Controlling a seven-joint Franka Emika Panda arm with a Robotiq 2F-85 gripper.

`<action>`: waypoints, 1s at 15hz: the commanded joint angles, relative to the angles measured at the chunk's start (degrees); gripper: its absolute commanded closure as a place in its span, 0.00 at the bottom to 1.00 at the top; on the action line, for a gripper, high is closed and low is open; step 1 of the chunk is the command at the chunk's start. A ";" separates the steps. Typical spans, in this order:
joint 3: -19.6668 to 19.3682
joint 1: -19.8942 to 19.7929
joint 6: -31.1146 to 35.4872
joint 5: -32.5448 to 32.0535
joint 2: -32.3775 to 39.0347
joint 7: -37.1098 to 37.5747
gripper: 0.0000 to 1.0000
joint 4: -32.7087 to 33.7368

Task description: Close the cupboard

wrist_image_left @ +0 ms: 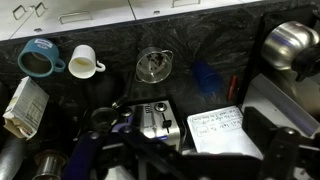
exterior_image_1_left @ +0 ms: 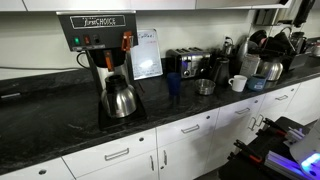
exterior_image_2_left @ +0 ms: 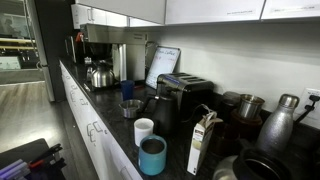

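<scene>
Wrist view, left to right, looking down on the dark counter (wrist_image_left: 120, 45):
- carton (wrist_image_left: 25, 105) is standing at the left edge
- teal cup (wrist_image_left: 36, 58) and white mug (wrist_image_left: 82, 62) are sitting side by side, upper left
- glass bowl (wrist_image_left: 155, 65) is sitting upper centre, with the toaster (wrist_image_left: 155, 120) below it in the frame
- handwritten sign (wrist_image_left: 215, 125) is standing just right of the toaster
- steel kettle (wrist_image_left: 290, 45) is showing upper right

Gripper (wrist_image_left: 150, 158): only dark blurred hardware is showing along the bottom edge, so I can't tell whether the fingers are open or closed.

Cupboard:
- lower cupboards (exterior_image_1_left: 190, 135) are running along the bottom of an exterior view, under the counter, with fronts looking flush
- they're also showing as a white strip across the top edge of the wrist view
- upper cupboards (exterior_image_2_left: 215, 10) are spanning the top right of an exterior view, above the toaster
- I can't tell which door is ajar

In the exterior view with the lower cupboards, the coffee maker (exterior_image_1_left: 100, 45) is standing upper left. A dark rig with a blue-purple light (exterior_image_1_left: 290, 150) is sitting lower right.
</scene>
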 commanded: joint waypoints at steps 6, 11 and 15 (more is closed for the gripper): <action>0.80 -1.60 -0.47 1.06 -1.06 -1.76 0.00 0.09; 0.33 -1.52 -3.25 0.41 -6.59 -3.41 0.00 -0.22; -0.82 -2.23 -7.91 0.05 -11.05 -4.30 0.00 -0.34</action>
